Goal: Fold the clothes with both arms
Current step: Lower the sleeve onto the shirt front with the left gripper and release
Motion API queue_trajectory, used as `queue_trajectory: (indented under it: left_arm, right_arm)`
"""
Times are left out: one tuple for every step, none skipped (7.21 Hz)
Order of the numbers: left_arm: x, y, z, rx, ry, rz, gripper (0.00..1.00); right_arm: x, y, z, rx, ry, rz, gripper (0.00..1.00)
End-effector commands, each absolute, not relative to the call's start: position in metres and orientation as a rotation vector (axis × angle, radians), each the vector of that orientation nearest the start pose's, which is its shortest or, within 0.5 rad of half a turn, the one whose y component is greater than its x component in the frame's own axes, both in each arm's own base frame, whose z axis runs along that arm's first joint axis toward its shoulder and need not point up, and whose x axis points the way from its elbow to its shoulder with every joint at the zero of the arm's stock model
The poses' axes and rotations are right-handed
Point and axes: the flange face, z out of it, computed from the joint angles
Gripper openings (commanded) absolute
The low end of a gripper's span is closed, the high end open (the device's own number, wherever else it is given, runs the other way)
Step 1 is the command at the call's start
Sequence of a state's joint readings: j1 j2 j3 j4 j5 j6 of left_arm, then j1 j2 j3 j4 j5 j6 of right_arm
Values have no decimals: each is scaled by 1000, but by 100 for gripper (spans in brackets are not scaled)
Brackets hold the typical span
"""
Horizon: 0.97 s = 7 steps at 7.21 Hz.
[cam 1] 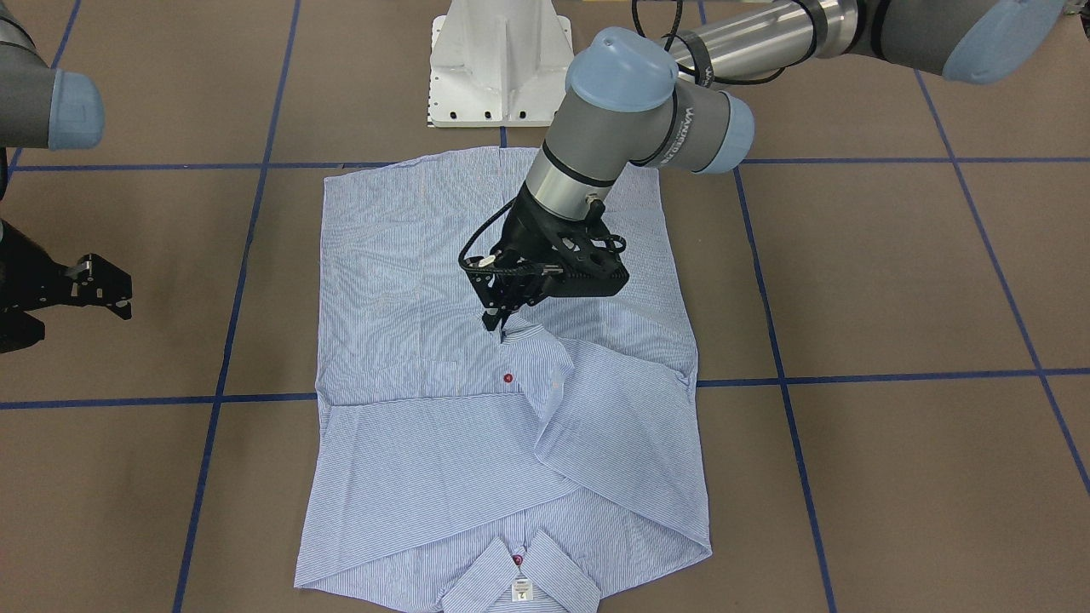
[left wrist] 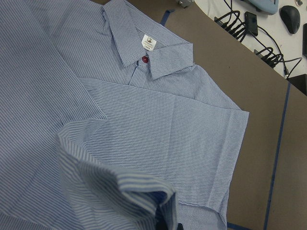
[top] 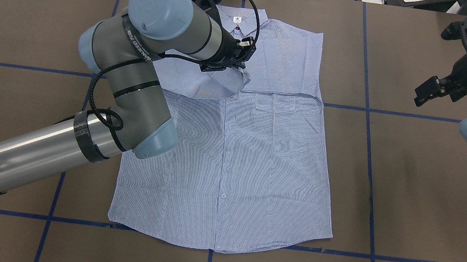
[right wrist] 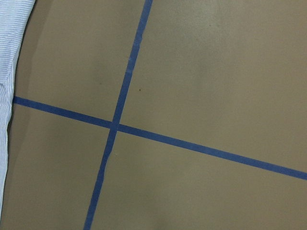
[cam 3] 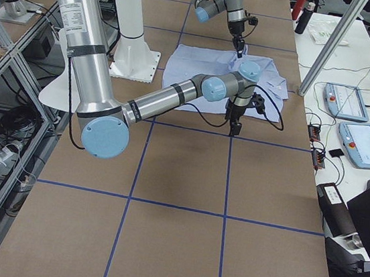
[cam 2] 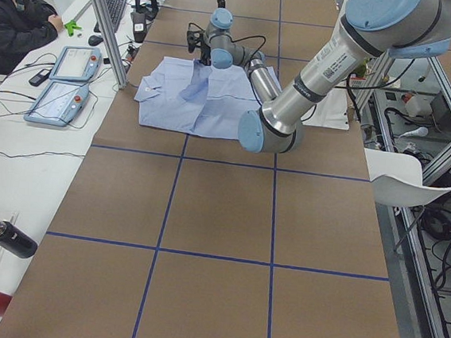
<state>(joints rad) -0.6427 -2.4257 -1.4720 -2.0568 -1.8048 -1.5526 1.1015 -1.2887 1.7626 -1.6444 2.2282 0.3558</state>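
We judge the fold to be somewhere short of halfway. The striped button-up shirt [top: 248,159] lies flat and front-up in the middle of the table [top: 408,192], its collar [cam 1: 519,579] at the far edge from the robot and its hem [top: 219,245] toward the pedestal base [cam 1: 500,68]. The sleeve on the robot's right [top: 286,62] is already laid in across the chest. The other sleeve is mid-fold: the left gripper [cam 1: 498,322] has its jaws clenched on the cuff [cam 1: 535,345], held well above the shirt front near the button line, with the sleeve running back at a slant to its shoulder.

The right gripper [top: 428,90] hangs well off to the side over bare table. Its jaws look released and it carries nothing; its wrist camera shows only tabletop and a sliver of shirt edge.

By our reckoning, what is left is to set this cuff down flat, bring the sides in if wanted, and fold the hem up toward the collar.

The table is covered in a plain brown surface marked into squares by blue tape lines [right wrist: 125,86]. Beside it runs a white bench with a seated operator [cam 2: 12,17], two teach pendants [cam 2: 57,89], a dark bottle [cam 2: 11,238] and loose cables
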Motion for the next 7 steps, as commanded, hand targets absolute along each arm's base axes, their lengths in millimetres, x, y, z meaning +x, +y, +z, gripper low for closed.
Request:
queue_trajectory:
  left_arm:
    - [543, -504, 109, 331, 1210, -284, 0]
    - [545, -499, 107, 365, 1235, -246, 0]
    - [548, -491, 107, 410, 1268, -183, 0]
    - [549, -488, 106, 452, 1278, -153, 0]
    - [552, -484, 105, 487, 1270, -120, 0]
    - [554, -485, 106, 521, 1254, -93, 0]
    - [555, -491, 111, 588, 1221, -60, 0]
  right_arm:
    - [-202, -559, 425, 93, -751, -240, 100]
    - [-202, -559, 426, 92, -750, -239, 100]
    - [-203, -559, 428, 89, -749, -238, 100]
    - [-203, -560, 427, 90, -750, -239, 100]
    - [-203, -560, 427, 90, -750, -237, 100]
    - [-202, -560, 426, 92, -750, -236, 100]
    - [-203, -560, 426, 91, -750, -238, 100]
